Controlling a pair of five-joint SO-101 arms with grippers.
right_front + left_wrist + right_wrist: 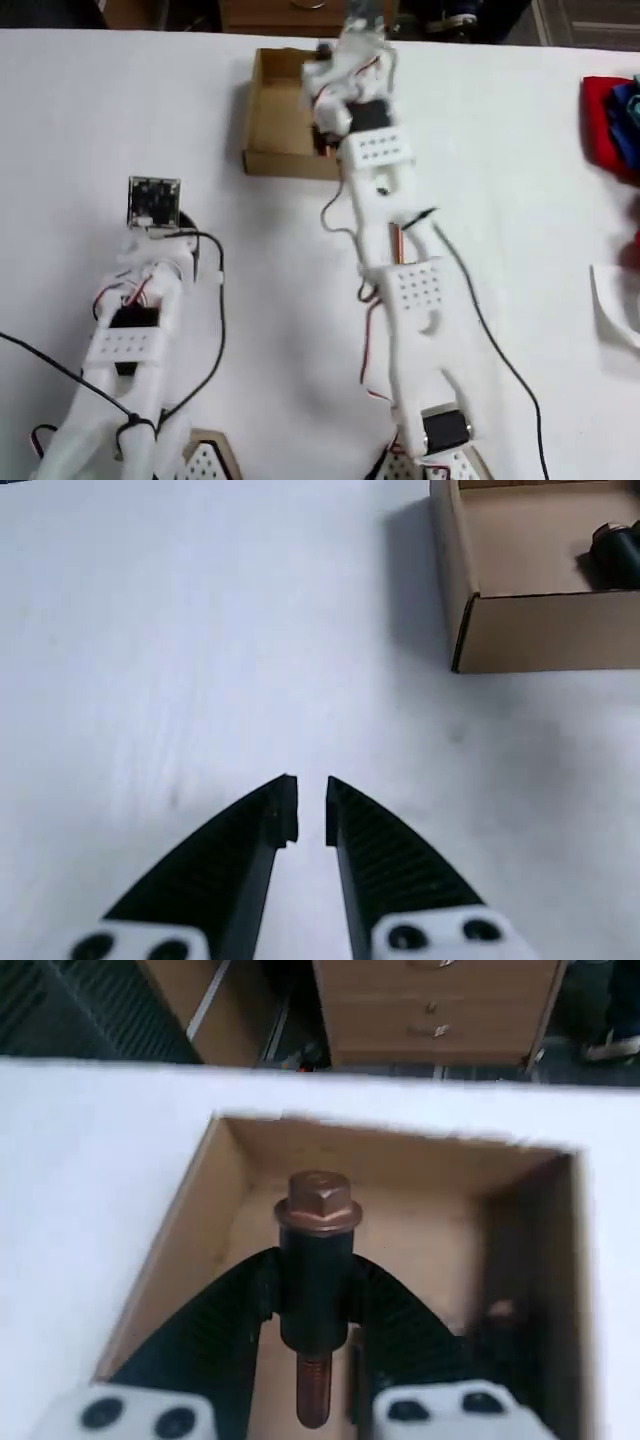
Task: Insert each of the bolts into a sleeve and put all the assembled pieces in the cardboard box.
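Note:
My right gripper [316, 1272] is shut on an assembled piece: a copper bolt [318, 1205] standing upright through a black sleeve [314, 1295]. It hangs over the inside of the open cardboard box [190, 1220]. A second dark piece [497, 1322] lies in a corner of the box, and it is seen again as the dark piece [615, 550] in the left wrist view. My left gripper [311, 810] is low over bare white table, slightly open with nothing between its fingers, a short way from the box [540, 630]. The right arm [375, 150] stretches over the box [275, 115].
A red cloth [610, 115] and a white object [615, 300] lie at the table's right edge. Cables [215, 300] trail beside both arms. Wooden furniture [430, 1010] stands beyond the far table edge. Bare white table [100, 110] lies left of the box.

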